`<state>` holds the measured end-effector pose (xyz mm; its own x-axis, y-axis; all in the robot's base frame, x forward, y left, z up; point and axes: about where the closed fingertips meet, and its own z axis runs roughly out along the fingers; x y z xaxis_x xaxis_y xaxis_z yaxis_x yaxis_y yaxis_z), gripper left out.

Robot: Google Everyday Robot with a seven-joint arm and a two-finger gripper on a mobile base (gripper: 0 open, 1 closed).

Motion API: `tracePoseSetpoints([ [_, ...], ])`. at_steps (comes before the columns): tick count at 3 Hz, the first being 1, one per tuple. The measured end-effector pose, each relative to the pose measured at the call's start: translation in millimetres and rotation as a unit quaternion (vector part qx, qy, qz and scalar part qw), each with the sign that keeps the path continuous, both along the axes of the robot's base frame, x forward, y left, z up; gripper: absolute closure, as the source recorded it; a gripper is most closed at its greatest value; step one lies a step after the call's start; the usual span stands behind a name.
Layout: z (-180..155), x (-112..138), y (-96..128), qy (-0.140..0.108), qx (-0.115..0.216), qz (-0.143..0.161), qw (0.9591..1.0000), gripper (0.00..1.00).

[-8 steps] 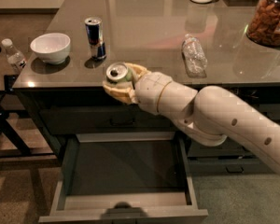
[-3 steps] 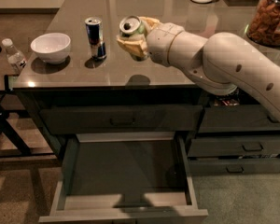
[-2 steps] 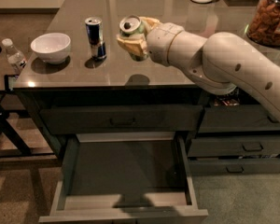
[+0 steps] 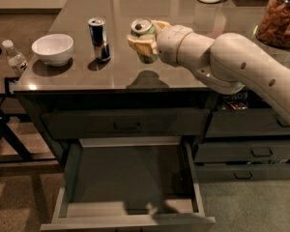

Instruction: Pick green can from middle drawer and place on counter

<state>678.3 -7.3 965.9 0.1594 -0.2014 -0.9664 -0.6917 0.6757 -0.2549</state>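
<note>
- Pincer (image 4: 146, 36): positioned over the middle of the worktop (image 4: 77, 76), closer to the near edge than the far edge. It is clenched on the green can (image 4: 141, 28).
- Pincer grip: one yellowish finger (image 4: 137, 45) crosses the near-left side of the can body. The other finger lies against the far-right side, just below the rim. The gap between the fingers equals the width of the can.
- Green can: roughly upright, with the silver top and pull tab facing up. Its lower part shows below the near finger, and it is held clear of the worktop. A dark shadow lies on the worktop directly near of the can.
- Arm (image 4: 232, 57): white and thick. It enters from the right and crosses the right half of the worktop.
- Middle drawer (image 4: 130, 178): pulled fully out toward the near side, below the worktop. Its grey floor is in view.
- Top drawer (image 4: 125, 123): closed, directly above the open drawer.
- Slim blue-and-silver can (image 4: 99, 38): upright on the worktop, just left of the green can and not touching it.
- White bowl (image 4: 53, 49): on the worktop, left of the slim can.
- Water bottle (image 4: 13, 57): standing beyond the left edge of the worktop.
- Jar (image 4: 282, 18): at the far right of the worktop, holding brown snacks.
</note>
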Motion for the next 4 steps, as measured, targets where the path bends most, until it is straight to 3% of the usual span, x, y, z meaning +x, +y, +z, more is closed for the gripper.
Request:
tracePoseSetpoints([
  [2,-15,30,-18,0.017,-0.012,-0.009,0.9997,1.0],
  [4,-33,43,-28,0.05,-0.003,-0.009,0.9987,1.0],
])
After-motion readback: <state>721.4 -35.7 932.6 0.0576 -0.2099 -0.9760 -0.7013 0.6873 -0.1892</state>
